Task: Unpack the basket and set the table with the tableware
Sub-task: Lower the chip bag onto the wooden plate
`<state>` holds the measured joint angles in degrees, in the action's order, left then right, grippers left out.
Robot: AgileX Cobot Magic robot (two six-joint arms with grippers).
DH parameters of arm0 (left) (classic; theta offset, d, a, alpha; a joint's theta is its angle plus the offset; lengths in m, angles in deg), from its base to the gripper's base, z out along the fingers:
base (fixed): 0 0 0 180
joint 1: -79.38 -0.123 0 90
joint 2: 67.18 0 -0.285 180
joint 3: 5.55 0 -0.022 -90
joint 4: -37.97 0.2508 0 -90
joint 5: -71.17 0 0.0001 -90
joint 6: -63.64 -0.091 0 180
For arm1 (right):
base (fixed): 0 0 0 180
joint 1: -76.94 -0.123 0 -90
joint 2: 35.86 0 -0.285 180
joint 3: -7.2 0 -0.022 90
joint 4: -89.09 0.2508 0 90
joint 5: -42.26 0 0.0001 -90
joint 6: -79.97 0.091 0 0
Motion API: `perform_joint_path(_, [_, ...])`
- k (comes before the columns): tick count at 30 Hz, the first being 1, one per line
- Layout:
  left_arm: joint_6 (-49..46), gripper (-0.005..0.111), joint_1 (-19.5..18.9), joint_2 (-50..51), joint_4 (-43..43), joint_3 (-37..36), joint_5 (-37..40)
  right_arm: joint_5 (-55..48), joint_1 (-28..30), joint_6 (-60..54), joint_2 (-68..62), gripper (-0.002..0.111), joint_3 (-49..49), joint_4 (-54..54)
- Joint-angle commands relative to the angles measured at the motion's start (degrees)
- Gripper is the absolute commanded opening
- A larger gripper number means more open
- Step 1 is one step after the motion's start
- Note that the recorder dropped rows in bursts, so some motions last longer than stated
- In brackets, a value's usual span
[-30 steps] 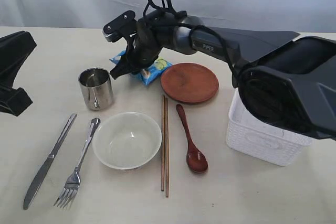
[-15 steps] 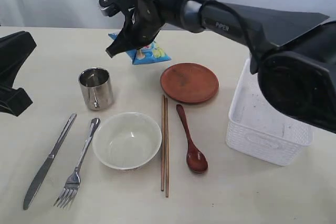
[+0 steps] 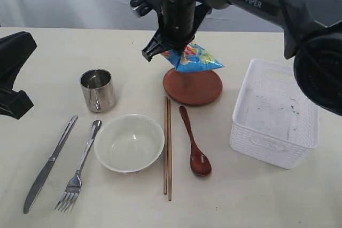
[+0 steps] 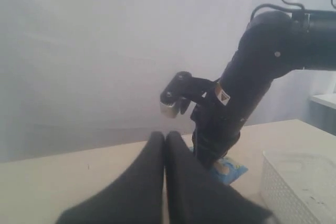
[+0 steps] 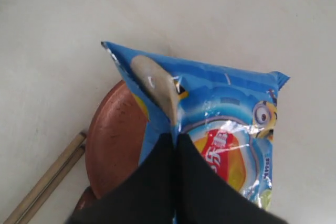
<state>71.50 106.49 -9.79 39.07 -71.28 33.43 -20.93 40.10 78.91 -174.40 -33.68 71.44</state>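
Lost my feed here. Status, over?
Right gripper shut on blue crisp packet, above brown plate. Left gripper shut, empty. Basket empty, tableware out.

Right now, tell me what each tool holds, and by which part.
Right tool pinches the packet by its upper edge; it hangs above the plate. Left tool is shut on nothing.

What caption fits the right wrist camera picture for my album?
Right gripper pinches a blue crisp packet, held over the brown plate.
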Motion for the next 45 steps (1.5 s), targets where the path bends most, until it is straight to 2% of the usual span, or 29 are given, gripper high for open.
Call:
perform_joint_path(1, [-0.29, 0.0, 0.13, -0.26, 0.2, -0.35, -0.1, 2.6, 0.31, 0.34, 0.68, 0.0, 4.78, -0.35])
perform_joint_path(6, [-0.29, 0.0, 0.13, -0.26, 0.2, -0.35, -0.1, 8.06, 0.31, 0.34, 0.68, 0.0, 8.93, 0.31])
perform_joint_path(14, [-0.29, 0.0, 0.13, -0.26, 0.2, -0.35, -0.1, 8.47, 0.31, 0.12, 0.68, 0.001, 8.92, 0.64])
perform_joint_path(16, [-0.29, 0.0, 0.13, -0.26, 0.2, -0.35, -0.1, 7.92, 0.31, 0.0, 0.68, 0.01, 8.92, 0.37])
perform_joint_path(21, [-0.29, 0.0, 0.13, -0.26, 0.2, -0.35, -0.1, 7.18, 0.66, 0.5, 0.75, 0.05, 8.92, -0.47])
perform_joint_path(23, [-0.29, 0.0, 0.13, -0.26, 0.2, -0.35, -0.1, 7.18, 0.66, 0.5, 1.18, 0.055, 8.92, -0.6])
perform_joint_path(26, [-0.29, 0.0, 0.13, -0.26, 0.2, -0.35, -0.1, 7.4, 0.66, 0.5, 2.93, 0.053, 8.92, -0.82])
perform_joint_path(29, [-0.29, 0.0, 0.13, -0.26, 0.2, -0.35, -0.1, 8.56, 0.75, 1.06, 5.48, 0.046, 8.92, -0.82])
perform_joint_path(31, [-0.29, 0.0, 0.13, -0.26, 0.2, -0.35, -0.1, 9.26, 0.75, 1.06, 6.65, 0.036, 8.92, -1.05])
perform_joint_path(36, [-0.29, 0.0, 0.13, -0.26, 0.2, -0.35, -0.1, 10.63, 0.75, 2.99, 5.95, 0.0, 8.92, -0.93])
perform_joint_path(41, [-0.28, 0.0, 0.13, -0.26, 0.2, -0.35, 0.18, 10.76, 0.75, 5.06, 2.05, 0.0, 8.92, -0.62])
perform_joint_path(45, [-0.28, 0.0, 0.13, -0.26, 0.2, -0.35, 0.48, 11.27, 0.75, 10.23, -1.42, 0.0, 8.92, -4.7])
